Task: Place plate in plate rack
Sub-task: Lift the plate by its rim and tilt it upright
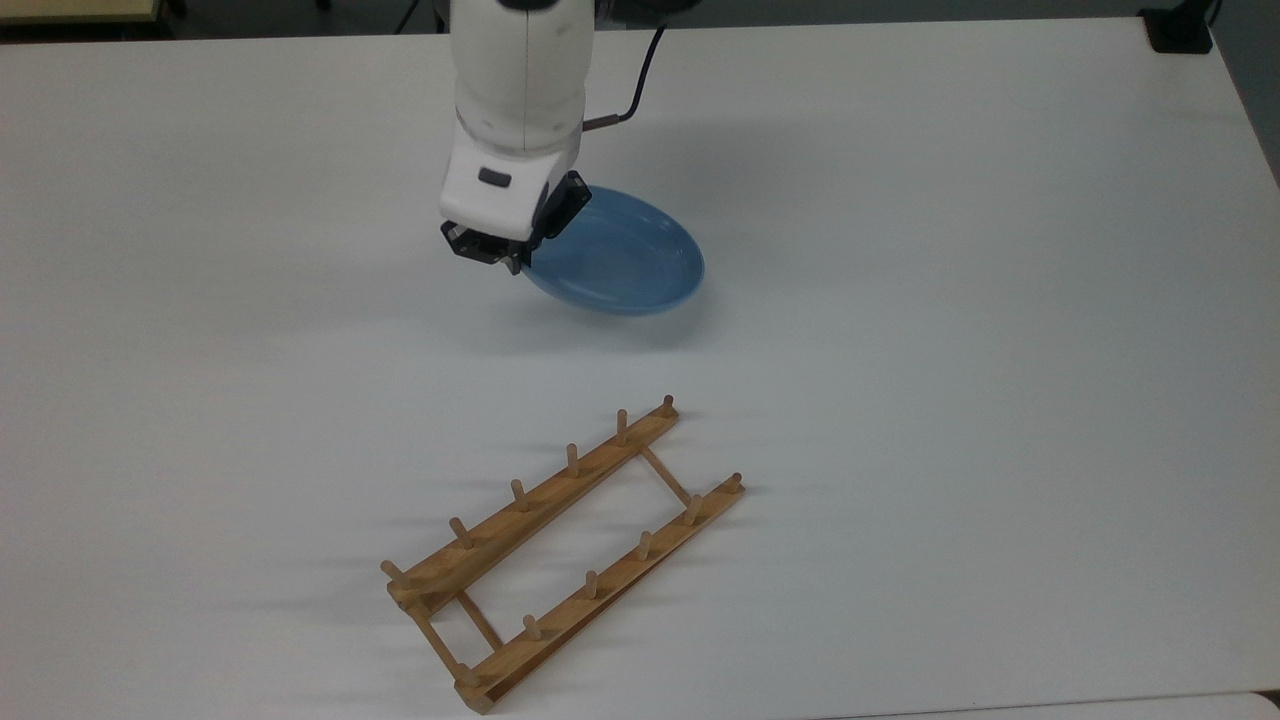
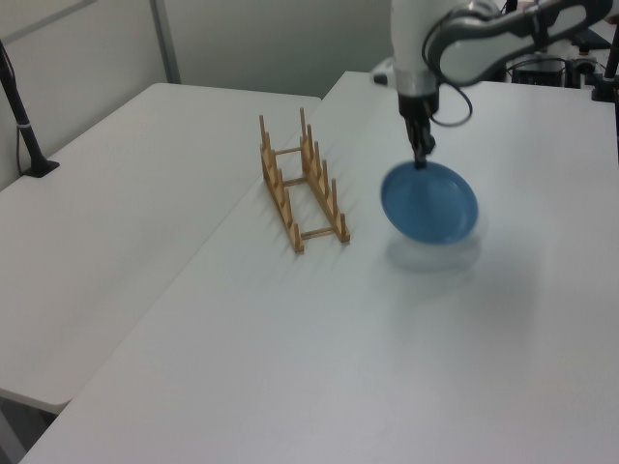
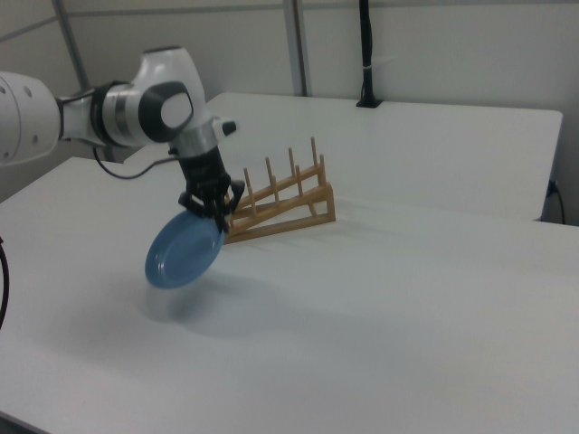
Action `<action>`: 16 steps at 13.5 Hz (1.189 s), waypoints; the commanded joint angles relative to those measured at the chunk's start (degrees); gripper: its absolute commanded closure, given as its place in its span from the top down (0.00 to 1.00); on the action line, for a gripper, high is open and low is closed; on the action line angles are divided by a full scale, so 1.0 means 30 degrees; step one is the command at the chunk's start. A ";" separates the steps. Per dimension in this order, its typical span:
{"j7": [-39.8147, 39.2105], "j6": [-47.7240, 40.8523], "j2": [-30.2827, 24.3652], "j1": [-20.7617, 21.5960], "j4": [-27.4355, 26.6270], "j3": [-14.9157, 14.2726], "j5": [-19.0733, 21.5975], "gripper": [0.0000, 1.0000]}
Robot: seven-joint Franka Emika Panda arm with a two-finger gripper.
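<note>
The light-blue plate (image 1: pixel 618 258) (image 2: pixel 430 201) (image 3: pixel 184 252) hangs tilted in the air above the white table, clear of its surface. My gripper (image 1: pixel 513 262) (image 2: pixel 422 160) (image 3: pixel 214 211) is shut on the plate's upper rim and points downward. The wooden plate rack (image 1: pixel 560 545) (image 2: pixel 299 183) (image 3: pixel 277 199) stands with nothing in it, its pegs upright. In the top view the rack lies well below the plate. In the left view it is to the plate's left, and in the right view just behind and right of the gripper.
The white table (image 1: pixel 950 350) stretches wide around the rack. A second table (image 2: pixel 106 184) adjoins it in the left view, with a black post (image 2: pixel 21 116) on it. A black post (image 3: pixel 366 54) stands at the back of the right view.
</note>
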 commanded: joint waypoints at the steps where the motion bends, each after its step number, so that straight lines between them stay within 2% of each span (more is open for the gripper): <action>1: 0.2688 -0.0670 0.0015 0.0282 0.2435 -0.0014 -0.0198 0.00; 4: 0.6814 -0.0466 0.0160 0.0984 0.4046 -0.0101 -0.0259 0.00; 7: 1.0392 -0.0232 0.0161 0.1015 0.5278 -0.0102 -0.0376 0.00; 8: 1.2230 0.0204 0.0161 0.1044 0.5601 -0.0131 -0.0927 0.00; 12: 1.7861 0.3309 0.0190 0.1044 0.5721 -0.0073 -0.4234 0.00; 13: 1.9411 0.4097 0.0277 0.1044 0.5663 -0.0073 -0.5635 0.00; 16: 2.1939 0.5656 0.1066 0.1073 0.5400 -0.0044 -0.9154 0.00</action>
